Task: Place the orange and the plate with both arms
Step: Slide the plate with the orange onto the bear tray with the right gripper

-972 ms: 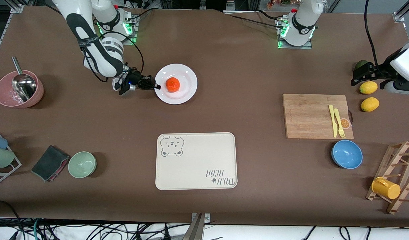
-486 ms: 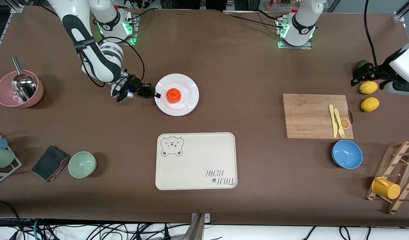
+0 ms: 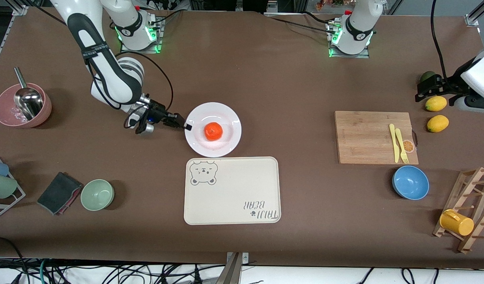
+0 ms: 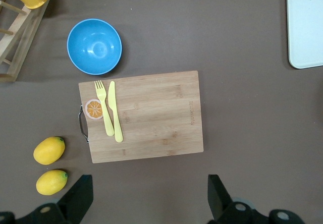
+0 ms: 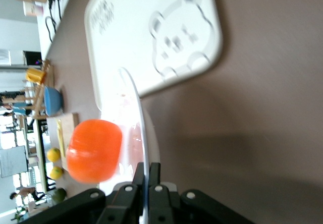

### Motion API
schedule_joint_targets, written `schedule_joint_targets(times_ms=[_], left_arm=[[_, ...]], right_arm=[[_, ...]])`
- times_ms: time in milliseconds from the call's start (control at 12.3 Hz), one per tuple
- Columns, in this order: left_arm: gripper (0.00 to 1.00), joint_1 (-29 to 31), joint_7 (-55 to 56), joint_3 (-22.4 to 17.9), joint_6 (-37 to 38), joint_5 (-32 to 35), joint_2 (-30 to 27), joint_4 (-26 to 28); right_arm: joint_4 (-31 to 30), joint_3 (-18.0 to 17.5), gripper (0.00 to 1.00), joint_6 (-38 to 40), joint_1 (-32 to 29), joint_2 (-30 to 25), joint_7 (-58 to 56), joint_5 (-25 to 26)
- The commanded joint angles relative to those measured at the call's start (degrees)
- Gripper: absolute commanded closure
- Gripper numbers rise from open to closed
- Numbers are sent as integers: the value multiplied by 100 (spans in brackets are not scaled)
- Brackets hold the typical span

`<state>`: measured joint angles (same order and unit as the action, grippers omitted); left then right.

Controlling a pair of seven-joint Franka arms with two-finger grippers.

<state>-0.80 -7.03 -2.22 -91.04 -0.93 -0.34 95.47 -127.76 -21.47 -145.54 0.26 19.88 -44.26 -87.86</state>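
right gripper (image 3: pixel 185 126): fingers pinched tight on plate rim
plate (image 3: pixel 230 118): just beside bear tray (image 3: pixel 232 191), farther from front camera
orange (image 3: pixel 213 131): on plate, middle
left gripper (image 4: pixel 146 199): jaws spread wide, holding nothing, over cutting board (image 4: pixel 151 118), waiting

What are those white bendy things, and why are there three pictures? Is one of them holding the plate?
They are two robot arms, each with a pinching gripper. The big picture looks down from across the table. The other two come from small cameras on each arm's wrist. The right gripper is shut on the rim of the white plate, and the orange sits on that plate, next to the bear tray. The left gripper is open and holds nothing, waiting above the two lemons and the cutting board with its yellow fork and knife.
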Motion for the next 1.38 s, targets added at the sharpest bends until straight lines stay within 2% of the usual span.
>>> schedule_joint_targets(times_ms=[0, 324, 729, 1053, 1296], left_arm=[[0, -34, -97, -7, 131, 76, 69, -169], [0, -34, -97, -7, 131, 76, 69, -169], [0, -34, -97, -7, 131, 76, 86, -169], [0, -34, -97, -7, 131, 67, 87, -169], [0, -34, -88, -7, 131, 67, 95, -169]], right_arm=[[1110, -33, 100, -27, -35, 699, 942, 741], [2350, -33, 100, -27, 18, 1456, 1218, 884], [2720, -33, 100, -10, 26, 1694, 1445, 1138], [3292, -33, 100, -9, 88, 2098, 2175, 1964], [3398, -33, 100, -10, 97, 2230, 2211, 2018]])
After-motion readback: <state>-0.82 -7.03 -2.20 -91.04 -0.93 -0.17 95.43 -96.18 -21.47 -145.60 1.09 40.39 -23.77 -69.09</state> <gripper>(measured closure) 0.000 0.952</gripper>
